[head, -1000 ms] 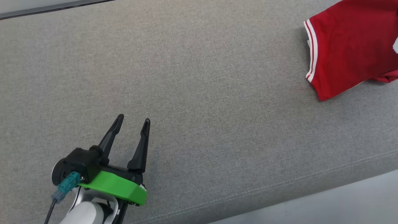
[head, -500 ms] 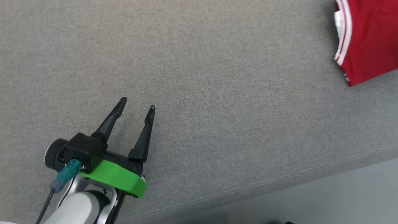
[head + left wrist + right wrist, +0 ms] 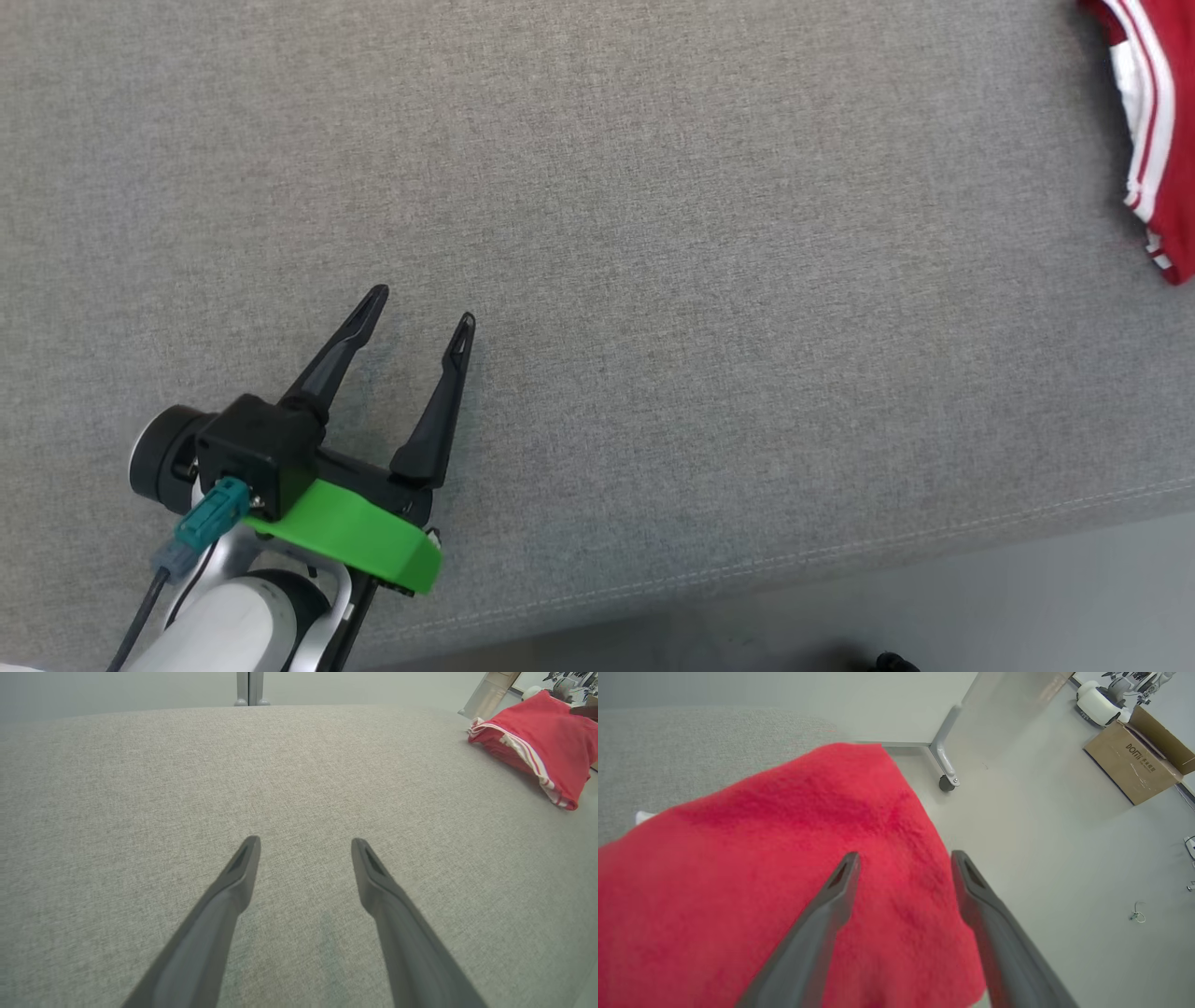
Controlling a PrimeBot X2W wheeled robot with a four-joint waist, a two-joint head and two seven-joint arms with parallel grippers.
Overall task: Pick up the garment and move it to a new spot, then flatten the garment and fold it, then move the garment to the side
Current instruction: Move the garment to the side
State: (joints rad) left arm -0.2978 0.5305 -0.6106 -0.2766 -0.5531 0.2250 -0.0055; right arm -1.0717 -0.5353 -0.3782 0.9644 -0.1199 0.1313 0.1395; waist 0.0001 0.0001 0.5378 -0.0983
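The garment (image 3: 1158, 131) is red with white stripes along one hem, and lies folded at the far right of the grey table (image 3: 653, 233). The left wrist view has the garment (image 3: 537, 742) at its upper right, far from my left gripper (image 3: 304, 844). That left gripper (image 3: 424, 306) hovers open over bare fabric at the lower left, holding nothing. In the right wrist view my right gripper (image 3: 903, 858) stands open just above the garment (image 3: 761, 882), near its edge at the table's end, gripping nothing.
The table's stitched front edge (image 3: 840, 551) runs along the bottom right, with pale floor (image 3: 980, 607) below it. Past the table's end I see a wheeled metal leg (image 3: 945, 760), a cardboard box (image 3: 1134, 765) and floor.
My right gripper has moved the garment towards the right edge of the picture. The left gripper stays open, about where it was.
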